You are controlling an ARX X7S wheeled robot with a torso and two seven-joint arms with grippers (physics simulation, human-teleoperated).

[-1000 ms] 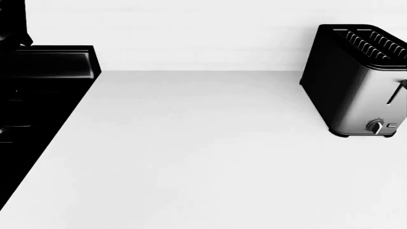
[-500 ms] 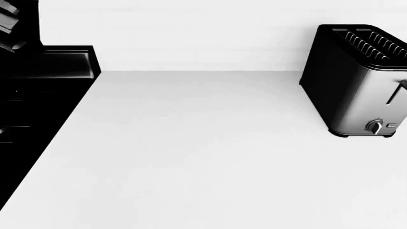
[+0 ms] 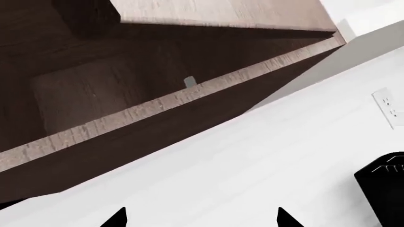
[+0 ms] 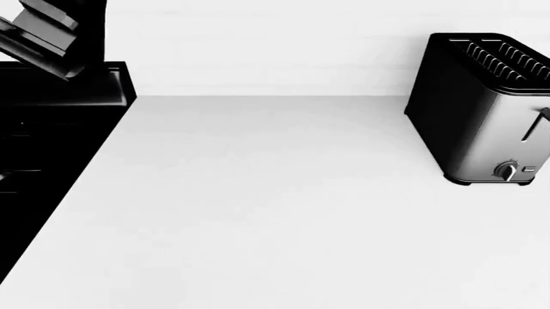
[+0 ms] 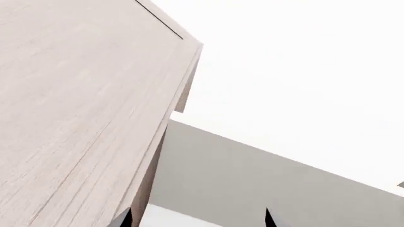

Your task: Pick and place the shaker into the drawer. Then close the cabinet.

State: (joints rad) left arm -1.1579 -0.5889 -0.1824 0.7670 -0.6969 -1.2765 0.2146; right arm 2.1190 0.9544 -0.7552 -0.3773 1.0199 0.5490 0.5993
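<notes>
The shaker and the drawer are out of view in every frame. My left gripper (image 3: 200, 220) is open and empty; only its two dark fingertips (image 3: 117, 220) show, pointing at a white wall below wooden wall cabinets. Part of my left arm (image 4: 47, 35) shows at the head view's top left, above the stove. My right gripper (image 5: 197, 220) is open and empty, with its fingertips (image 5: 268, 218) pointing up beside a light wooden cabinet side (image 5: 75, 104). The right arm does not show in the head view.
A white counter (image 4: 275, 206) fills the head view. A black and silver toaster (image 4: 485, 106) stands at its right; it also shows in the left wrist view (image 3: 385, 189). A black stove (image 4: 51, 129) borders the left. A wall outlet (image 3: 386, 106) and wooden wall cabinets (image 3: 158, 104) are ahead.
My left arm has come further into the head view's top left corner, moving right. The counter, the toaster and the stove have not moved.
</notes>
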